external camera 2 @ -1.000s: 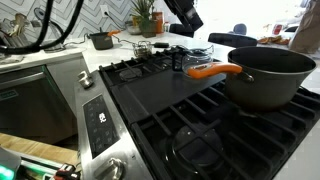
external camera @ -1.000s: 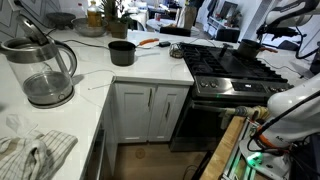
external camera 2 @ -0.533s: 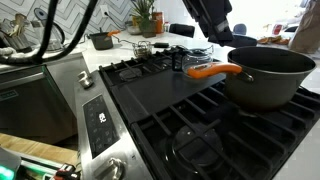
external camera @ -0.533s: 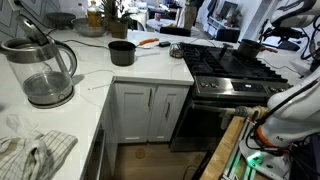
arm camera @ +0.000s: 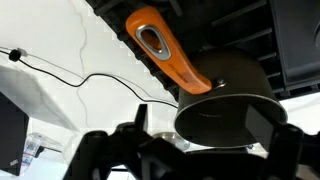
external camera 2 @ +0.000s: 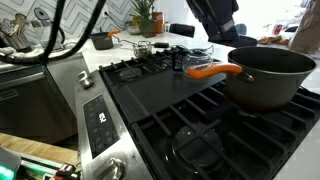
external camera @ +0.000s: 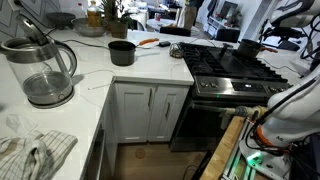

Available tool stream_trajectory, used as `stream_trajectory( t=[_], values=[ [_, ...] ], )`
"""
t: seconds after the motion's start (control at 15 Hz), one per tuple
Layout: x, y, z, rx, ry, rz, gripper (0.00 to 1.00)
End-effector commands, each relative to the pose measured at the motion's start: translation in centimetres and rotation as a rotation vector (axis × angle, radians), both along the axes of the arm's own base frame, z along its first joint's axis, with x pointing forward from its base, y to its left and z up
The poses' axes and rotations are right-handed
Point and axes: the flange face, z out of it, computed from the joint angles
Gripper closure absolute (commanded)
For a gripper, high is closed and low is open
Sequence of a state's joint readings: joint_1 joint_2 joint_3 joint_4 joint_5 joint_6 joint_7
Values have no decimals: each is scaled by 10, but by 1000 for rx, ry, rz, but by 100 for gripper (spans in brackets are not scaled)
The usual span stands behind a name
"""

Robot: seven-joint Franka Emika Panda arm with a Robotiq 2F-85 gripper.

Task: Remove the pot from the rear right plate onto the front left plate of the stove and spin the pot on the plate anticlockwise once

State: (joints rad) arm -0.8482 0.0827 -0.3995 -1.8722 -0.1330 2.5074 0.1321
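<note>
Hovering gripper (arm camera: 205, 140) is sitting wide open, gripping nothing. Pot (arm camera: 225, 100) is lying directly beneath and just ahead of it, standing on the stove (external camera 2: 150, 90) grate. Its orange handle (arm camera: 165, 45) is pointing away from the jaws, slanting beyond the far rim; rim grab is looking likeliest.

In an exterior view the camera's sitting way back over the white countertop (external camera: 110, 78), facing the stainless-steel gas stove (external camera: 225, 68). In an exterior view it's hugging that stove (external camera 2: 150, 95), low, looking across it. Wrist cam's hanging close over the wide dark-grey pot (arm camera: 225, 105), the pot (external camera 2: 270, 75) also showing from stove level.
</note>
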Motion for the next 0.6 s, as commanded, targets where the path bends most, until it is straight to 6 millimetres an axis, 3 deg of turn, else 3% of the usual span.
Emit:
stream_trajectory(
  t=[0.0, 0.53],
  values=[
    [0, -11, -11, 32, -1, 32, 0],
    [-8, -45, -31, 79, -36, 66, 0]
  ],
)
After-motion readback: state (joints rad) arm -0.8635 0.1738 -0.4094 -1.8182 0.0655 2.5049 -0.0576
